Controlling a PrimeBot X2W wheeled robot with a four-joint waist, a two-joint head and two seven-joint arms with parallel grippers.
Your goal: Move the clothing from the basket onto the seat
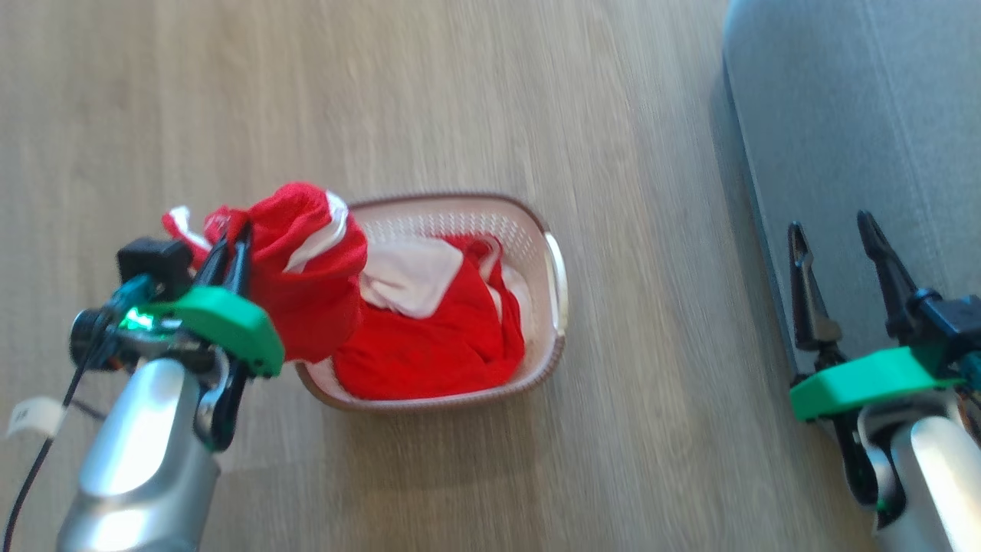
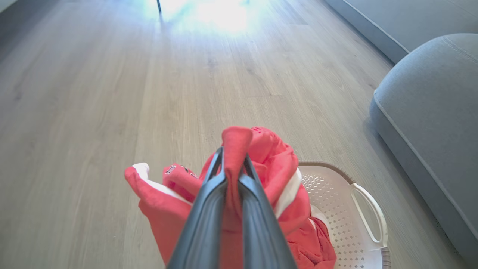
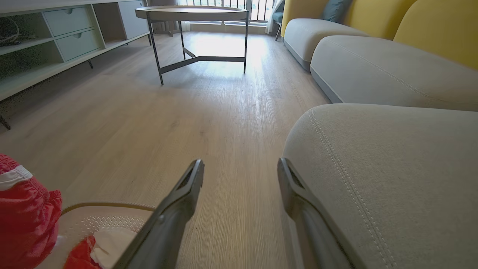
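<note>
The left pincer (image 1: 234,238) is closed narrow on a fold of the clothing (image 1: 306,268), a bunched red piece with white stripes held up over the left end of the basket (image 1: 556,268). In the left wrist view the red fold sits pinched between the two dark fingers (image 2: 203,224), with cloth spilling to either side of them. A heap (image 1: 429,345) of red and white fabric lies inside the basket, and the bottom of the hanging bunch overlaps it. I cannot tell whether the two are touching or apart.

The right pincer (image 1: 831,230) is spread wide and holds nothing. It sits well to the right of the basket, over the near edge of the seat (image 1: 858,115). Bare floor (image 1: 460,92) lies between the basket and the seat.

The step in hand looks like the lift-out of one garment, so the task seems to be early, with nothing on the seat near the right pincer. The next move likely calls for raising the bunch until its tail clears the basket rim, then carrying it rightward from the basket to the grey cushion before letting go. A low lift could drag the heap or tip the light basket.
</note>
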